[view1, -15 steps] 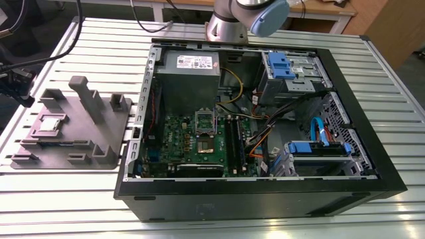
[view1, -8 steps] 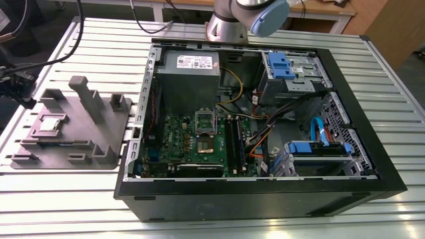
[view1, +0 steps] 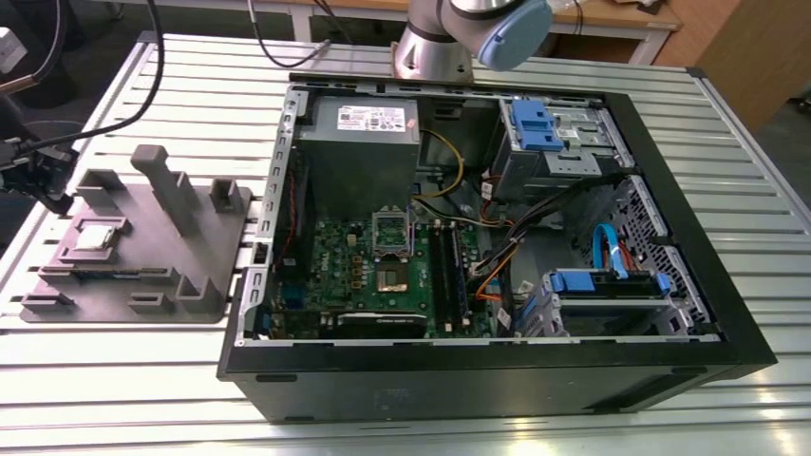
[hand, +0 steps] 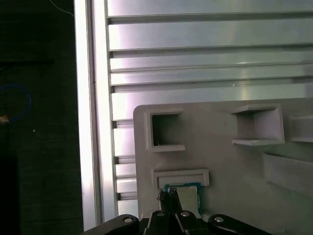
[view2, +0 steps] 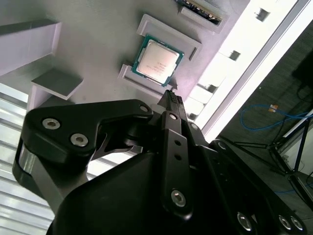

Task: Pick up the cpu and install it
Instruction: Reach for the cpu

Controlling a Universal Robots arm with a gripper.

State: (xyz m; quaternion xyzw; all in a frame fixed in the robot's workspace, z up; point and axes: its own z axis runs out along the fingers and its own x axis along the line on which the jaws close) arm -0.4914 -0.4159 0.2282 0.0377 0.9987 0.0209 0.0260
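The cpu (view1: pixel 99 237) is a small silver-topped square with a green rim, lying flat in a raised pocket of the grey fixture (view1: pixel 140 285) at the exterior view's left. My gripper (view1: pixel 48 190) hangs just beside that pocket, at the table's edge. In both wrist views the cpu (view2: pixel 157 62) (hand: pixel 188 198) lies just past the gripper (view2: pixel 171 95) (hand: pixel 166 197), apart from it. The fingers are shut together with nothing between them. The motherboard socket (view1: pixel 390 275) stands open inside the computer case (view1: pixel 709 313).
The fixture carries tall grey posts (view1: pixel 162 185) and small pockets (hand: pixel 166 132) close to the cpu. The slatted metal table (view1: pixel 114 380) ends just beyond the fixture. Cables (view1: pixel 500 266), drive bays (view1: pixel 552 128) and a power supply (view1: pixel 361 123) crowd the case.
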